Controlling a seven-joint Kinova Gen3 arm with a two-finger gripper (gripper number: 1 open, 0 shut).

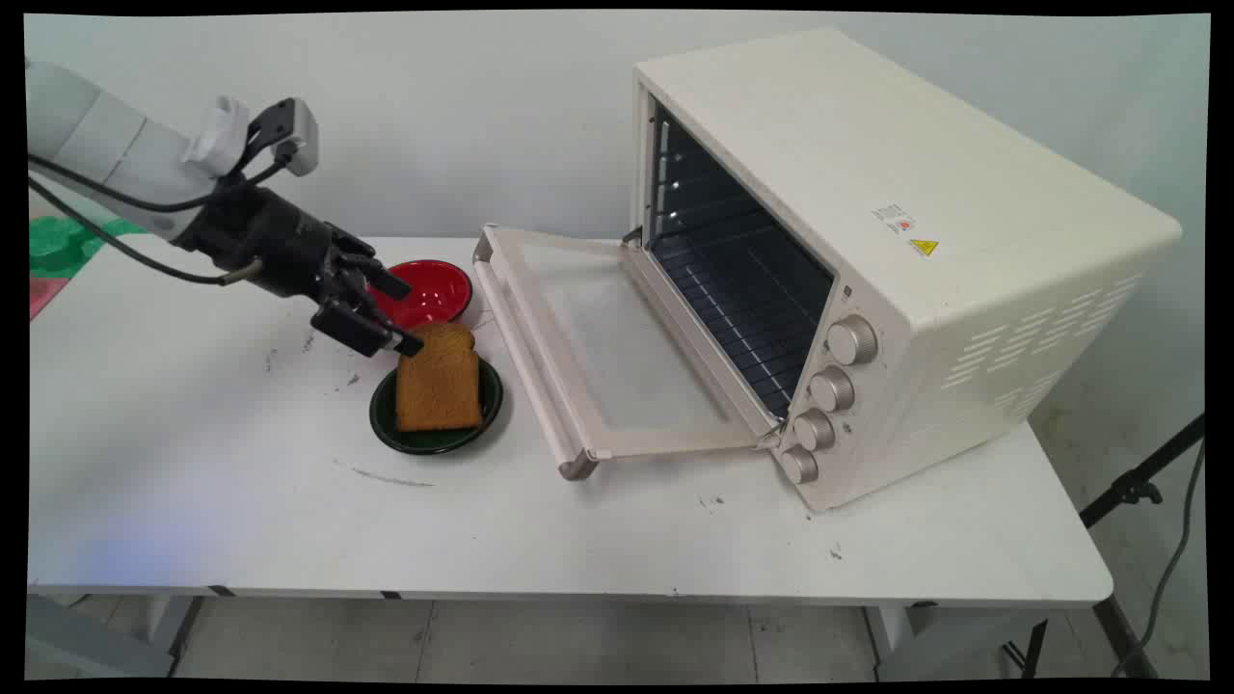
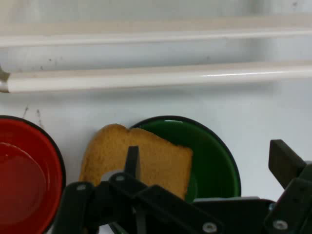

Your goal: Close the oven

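Two black fingers of the gripper (image 1: 400, 313) stood spread apart, gripping nothing, just above the toast slice's (image 1: 439, 386) rounded end on the green plate (image 1: 436, 440), beside a red bowl (image 1: 429, 289).

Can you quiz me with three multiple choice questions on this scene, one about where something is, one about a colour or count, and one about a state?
1. Where does the toast lie?
A. on the green plate
B. in the red bowl
C. on the oven rack

2. How many knobs does the oven front show?
A. two
B. four
C. six

3. How is the oven door?
A. shut
B. removed
C. folded down open

Answers: 1 A, the slice rests on the green plate beside the pincer. 2 B, four knobs line the front's right side. 3 C, the door lies flat towards the table, baring the rack.
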